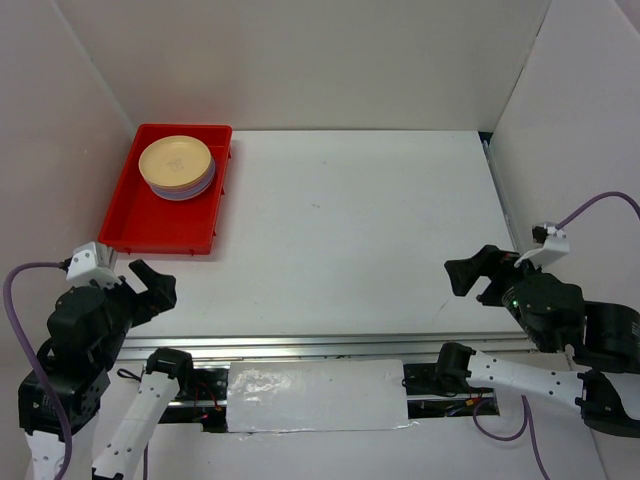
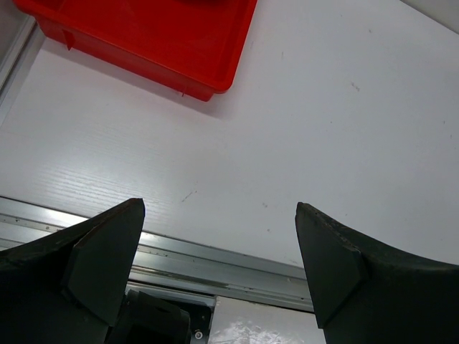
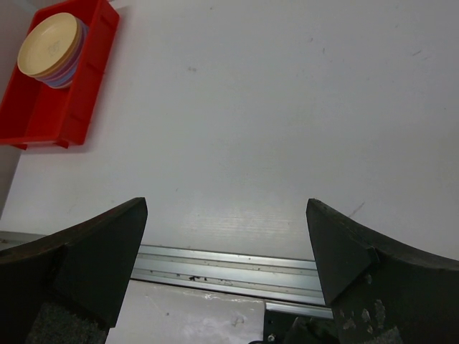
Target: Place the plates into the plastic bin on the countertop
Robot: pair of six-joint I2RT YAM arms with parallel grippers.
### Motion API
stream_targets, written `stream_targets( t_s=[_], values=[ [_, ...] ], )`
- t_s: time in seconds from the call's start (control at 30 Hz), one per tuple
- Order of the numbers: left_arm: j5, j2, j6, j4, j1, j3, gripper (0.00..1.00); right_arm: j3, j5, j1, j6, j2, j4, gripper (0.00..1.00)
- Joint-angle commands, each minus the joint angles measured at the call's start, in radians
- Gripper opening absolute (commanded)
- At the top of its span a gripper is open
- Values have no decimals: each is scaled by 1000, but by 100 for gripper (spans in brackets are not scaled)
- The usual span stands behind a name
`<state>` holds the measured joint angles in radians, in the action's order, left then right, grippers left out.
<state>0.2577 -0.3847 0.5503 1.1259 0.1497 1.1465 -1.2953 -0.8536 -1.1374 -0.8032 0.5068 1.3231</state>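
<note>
Since the plates (image 1: 176, 165) sit stacked at the far end of the plastic bin (image 1: 150, 228), on the left of the countertop (image 1: 350, 220), the main hazard is the left gripper (image 2: 219, 209) near the bin's near wall. A forward sweep could shove the bin or topple the stack. Its jaws are spread wide, holding and touching nothing. The right gripper (image 3: 226, 206), well apart on the right, is likewise spread and empty.

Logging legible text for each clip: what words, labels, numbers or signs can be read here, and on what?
None can be read.
The top plate in the red bin bears a faint centre emblem, too small and blurred to make out.
</note>
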Motion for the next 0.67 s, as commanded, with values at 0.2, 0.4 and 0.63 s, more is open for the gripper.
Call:
stream_targets(
  t_s=[0.2,0.4,0.63],
  values=[
    [18,-14,30,-40,7,-34,99,28,-21,-8,-10,-45,-9,100],
    [20,-13,28,-46,5,-41,99,37,-2,-9,-10,-39,-22,100],
    [23,0,20,-52,5,-42,99,36,7,-5,-10,-30,-42,100]
  ],
)
